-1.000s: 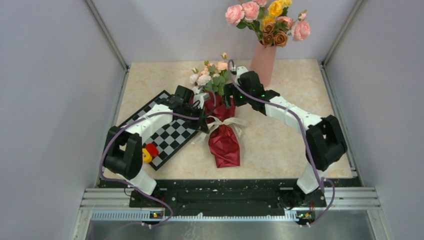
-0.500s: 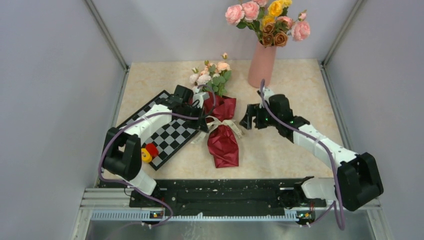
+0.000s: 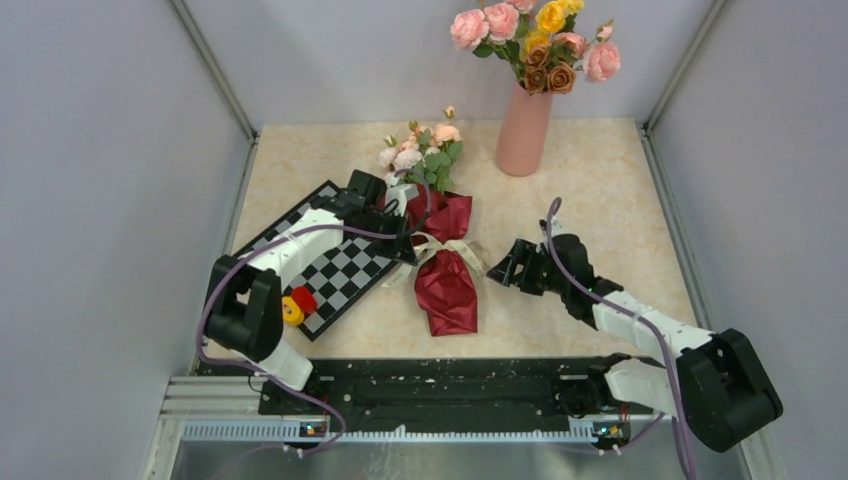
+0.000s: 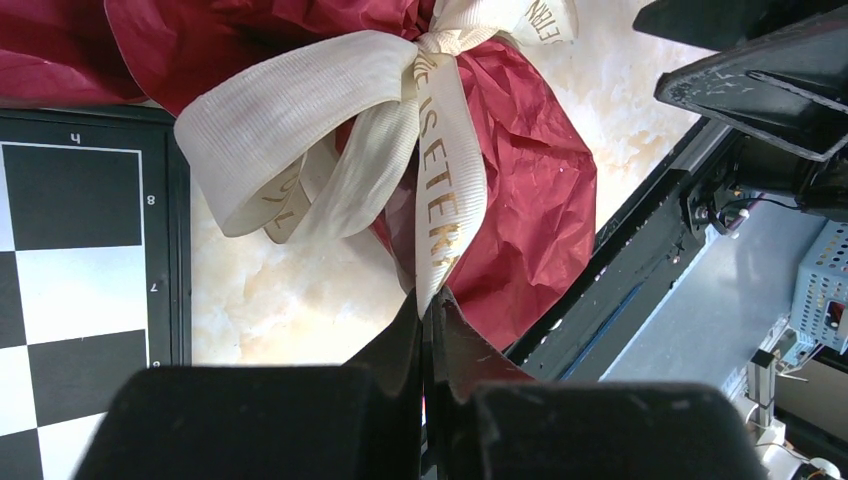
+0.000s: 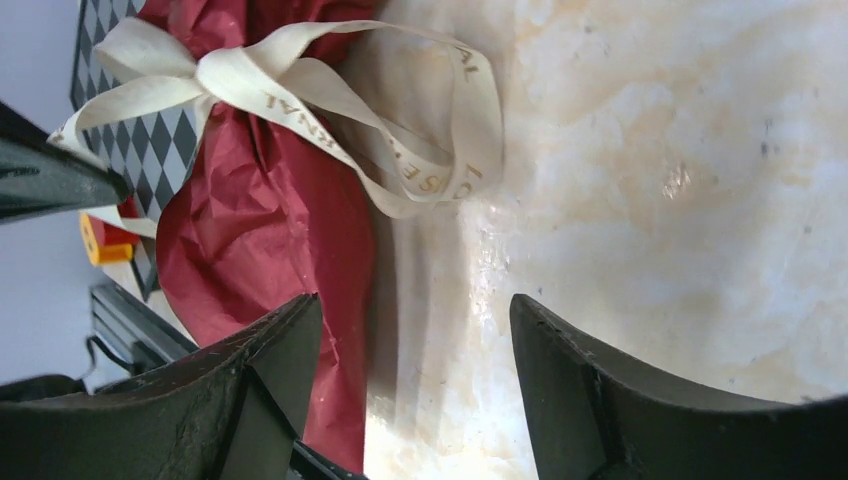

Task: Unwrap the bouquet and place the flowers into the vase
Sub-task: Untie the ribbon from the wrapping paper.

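Desk [image 3: 600, 180] centre, beside chessboard [image 3: 340, 270]: bouquet [image 3: 447, 285], likely light, crinkly, soft; take by ribbon [image 4: 440, 200] tail. Left tool [image 4: 428, 312] pinches it; right tool [image 5: 415, 320] spread.

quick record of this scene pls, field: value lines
bouquet: dark red crinkled paper bouquet lying on beige marbled table, still wrapped
ribbon: cream ribbon with gold lettering, bow still tied
flowers: small pale blooms with green leaves, at the bouquet's far end
left pincer: shut on a ribbon tail
right pincer: open, holding nothing, just right of the bouquet
vase: tall salmon-pink vase upright at the back, holding larger pink, yellow and brown roses
other: black-and-white chessboard left of the bouquet
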Robot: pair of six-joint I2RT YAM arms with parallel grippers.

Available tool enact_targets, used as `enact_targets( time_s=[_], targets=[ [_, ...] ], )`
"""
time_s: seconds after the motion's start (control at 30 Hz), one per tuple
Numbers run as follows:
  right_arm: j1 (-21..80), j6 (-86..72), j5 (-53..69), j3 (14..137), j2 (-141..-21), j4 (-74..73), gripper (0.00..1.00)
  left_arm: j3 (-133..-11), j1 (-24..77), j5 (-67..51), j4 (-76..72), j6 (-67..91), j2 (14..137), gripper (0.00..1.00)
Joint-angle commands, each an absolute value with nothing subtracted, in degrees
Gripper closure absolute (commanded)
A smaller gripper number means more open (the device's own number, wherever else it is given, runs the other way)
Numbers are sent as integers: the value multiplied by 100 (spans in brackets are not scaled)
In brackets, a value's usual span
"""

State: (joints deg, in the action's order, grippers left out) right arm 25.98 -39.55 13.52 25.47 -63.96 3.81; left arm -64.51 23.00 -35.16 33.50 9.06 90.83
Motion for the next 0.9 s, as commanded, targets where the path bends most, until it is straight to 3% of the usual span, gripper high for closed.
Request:
enact_targets(
  time_s=[0.0, 0.47, 0.87],
  targets=[
    [2540, -5172, 970, 2366, -6318, 1567, 30, -6484, 2276, -3633, 3246, 910, 8798, 100],
    [2540, -5879, 824, 2507, -7671, 2309, 41, -6494, 2274, -3811, 3234, 949, 8848, 100],
    [2557, -6076, 835, 2648, -8417, 2649, 57, -6500, 2271, -3896, 3255, 949, 8880, 100]
  ],
)
